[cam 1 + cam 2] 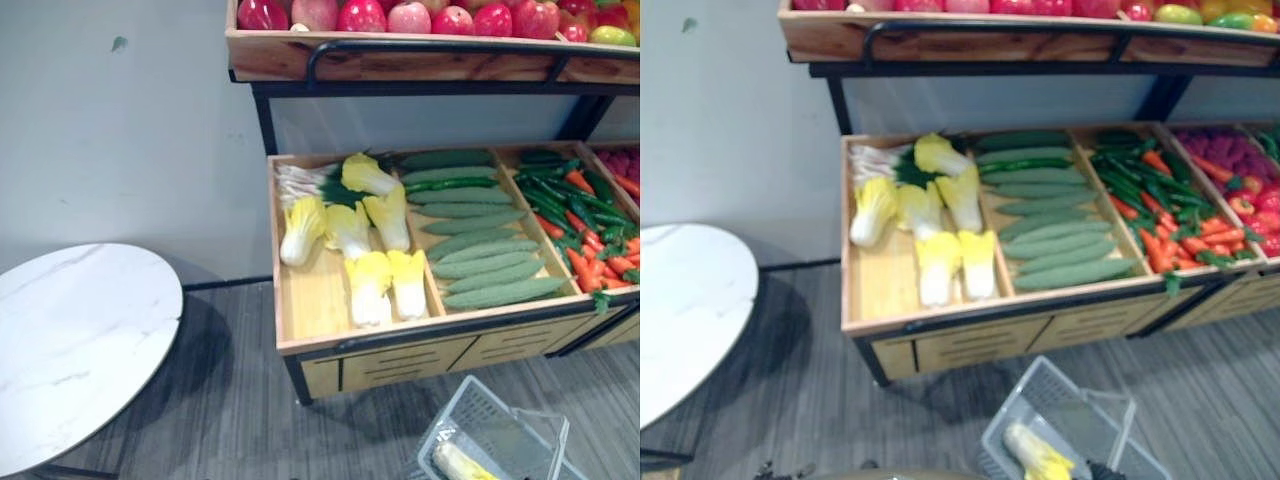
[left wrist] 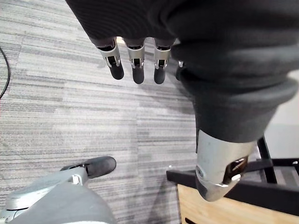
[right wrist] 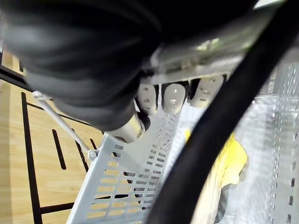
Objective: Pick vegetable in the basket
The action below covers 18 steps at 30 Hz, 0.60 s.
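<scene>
A grey mesh basket (image 1: 492,425) hangs low in front of the vegetable stand, with one yellow-and-white napa cabbage (image 1: 1038,455) lying in it. In the right wrist view my right hand (image 3: 173,97) has its fingers curled over the basket's grey handle (image 3: 201,154), and the cabbage (image 3: 226,161) lies below it inside the perforated wall (image 3: 117,186). My left hand (image 2: 135,60) hangs over the grey carpet, fingers straight and holding nothing.
The wooden stand holds more napa cabbages (image 1: 350,240), cucumbers (image 1: 480,250), and carrots with green peppers (image 1: 580,225). Red apples (image 1: 450,18) fill the upper shelf. A round white marble table (image 1: 70,340) stands to the left.
</scene>
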Available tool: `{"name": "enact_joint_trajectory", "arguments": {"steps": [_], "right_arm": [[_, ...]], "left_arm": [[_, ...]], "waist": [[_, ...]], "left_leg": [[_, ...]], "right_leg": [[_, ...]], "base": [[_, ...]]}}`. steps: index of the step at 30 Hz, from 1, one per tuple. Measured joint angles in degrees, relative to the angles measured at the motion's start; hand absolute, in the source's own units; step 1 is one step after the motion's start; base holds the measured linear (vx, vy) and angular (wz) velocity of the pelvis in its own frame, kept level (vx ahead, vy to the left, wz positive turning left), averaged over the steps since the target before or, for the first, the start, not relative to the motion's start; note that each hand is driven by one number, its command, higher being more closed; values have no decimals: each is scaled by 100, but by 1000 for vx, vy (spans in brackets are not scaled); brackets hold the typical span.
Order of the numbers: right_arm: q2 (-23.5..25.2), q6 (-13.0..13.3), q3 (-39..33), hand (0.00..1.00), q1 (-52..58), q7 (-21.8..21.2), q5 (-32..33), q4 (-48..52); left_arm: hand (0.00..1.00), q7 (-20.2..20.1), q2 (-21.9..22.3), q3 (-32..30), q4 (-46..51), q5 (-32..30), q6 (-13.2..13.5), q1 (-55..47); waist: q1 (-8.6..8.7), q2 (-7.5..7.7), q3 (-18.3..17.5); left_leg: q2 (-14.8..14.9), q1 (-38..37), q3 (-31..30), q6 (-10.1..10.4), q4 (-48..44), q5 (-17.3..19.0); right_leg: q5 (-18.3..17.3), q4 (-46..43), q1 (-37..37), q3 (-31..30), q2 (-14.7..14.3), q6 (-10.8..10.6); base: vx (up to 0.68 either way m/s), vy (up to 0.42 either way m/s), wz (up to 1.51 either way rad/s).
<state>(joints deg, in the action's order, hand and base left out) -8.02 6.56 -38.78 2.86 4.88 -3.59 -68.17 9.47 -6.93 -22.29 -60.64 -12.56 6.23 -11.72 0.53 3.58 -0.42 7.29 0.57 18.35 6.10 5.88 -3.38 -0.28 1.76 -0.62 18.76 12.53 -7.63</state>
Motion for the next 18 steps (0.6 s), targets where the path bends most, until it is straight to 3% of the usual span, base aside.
{"name": "enact_joint_trajectory", "arguments": {"steps": [4, 6, 8, 10, 11, 12, 13, 14, 15, 16, 17, 18], "right_arm": [[9, 1, 87, 100, -35, 0, 13, -3], [4, 9, 36, 100, -32, 8, 49, 21], [32, 32, -39, 100, -43, -2, 164, 49], [38, 92, 32, 100, -108, 10, 191, 99], [44, 116, 138, 100, -162, 15, 194, 226], [44, 140, 242, 100, -173, 3, 195, 277], [12, 169, 479, 100, -222, 2, 195, 398], [20, 170, 654, 100, -311, -7, 188, 400], [16, 182, 702, 100, -317, 4, 181, 403], [7, 183, 738, 100, -334, 6, 171, 411], [12, 188, 802, 100, -336, -13, 128, 411], [10, 218, 929, 100, -354, -13, 125, 371]], "left_arm": [[0, -88, -16, 289, -29, -2, 19, 1], [0, -94, -49, 489, -19, -4, 89, 67], [0, -90, -108, 685, -21, -5, 102, 125], [0, -77, -172, 861, -28, -5, 113, 158], [0, -76, -202, 886, -31, -16, 112, 209], [0, -76, -211, 889, -31, -24, 110, 240], [0, -69, -184, 900, -11, -191, 142, 224], [0, -77, -195, 905, 49, -310, 221, 242], [0, -79, -220, 917, 99, -402, 233, 239], [0, -86, -253, 940, 144, -427, 232, 185], [0, -89, -246, 956, 154, -447, 232, 160], [0, -89, -244, 963, 164, -446, 233, 149]], "waist": [[-4, 79, 101], [46, 110, 273], [57, 76, 272], [38, -60, 327], [44, -123, 367], [44, -176, 394], [-23, -331, 469], [-31, -275, 664], [-32, -211, 700], [-48, -129, 736], [-59, -128, 741], [-53, -126, 740]], "left_leg": [[11, -63, 174, -32, -298, 261], [148, 214, 159, -47, -1334, 837], [298, 520, 244, -70, -1945, 1187], [530, 724, 507, -95, -2279, 1393], [637, 722, 776, -151, -2309, 1414], [665, 675, 931, -222, -2240, 1381], [819, 514, 1403, -362, -1925, 1307], [787, 304, 1775, -398, -1820, 1309], [744, 178, 1963, -421, -1800, 1320], [709, 8, 2343, -467, -1804, 1348], [733, -112, 2656, -470, -1813, 1349], [761, -137, 2935, -486, -1872, 1358]], "right_leg": [[-134, -240, 45, -201, 76, -42], [-309, -681, 111, -242, 203, -79], [-226, -785, 276, -397, 223, -185], [171, -894, 619, -639, 46, -77], [630, -856, 850, -571, -71, 175], [934, -689, 897, -509, -126, 277], [1331, -410, 847, -247, -250, 420], [472, -1723, 1013, 550, 27, 624], [143, -2303, 1029, 864, 194, 637], [-162, -3067, 898, 1377, 407, 819], [-299, -3295, 723, 1697, 439, 889], [-406, -3396, 693, 1820, 493, 739]], "base": [[50, 12, -24], [30, 28, -9], [27, 65, -35], [-9, 105, -78], [-34, 167, -95], [-67, 226, -136], [-114, 219, -147], [-94, 204, -148], [-64, 164, -145], [2, 96, -141], [-14, 49, -168], [-11, -13, -148]]}}
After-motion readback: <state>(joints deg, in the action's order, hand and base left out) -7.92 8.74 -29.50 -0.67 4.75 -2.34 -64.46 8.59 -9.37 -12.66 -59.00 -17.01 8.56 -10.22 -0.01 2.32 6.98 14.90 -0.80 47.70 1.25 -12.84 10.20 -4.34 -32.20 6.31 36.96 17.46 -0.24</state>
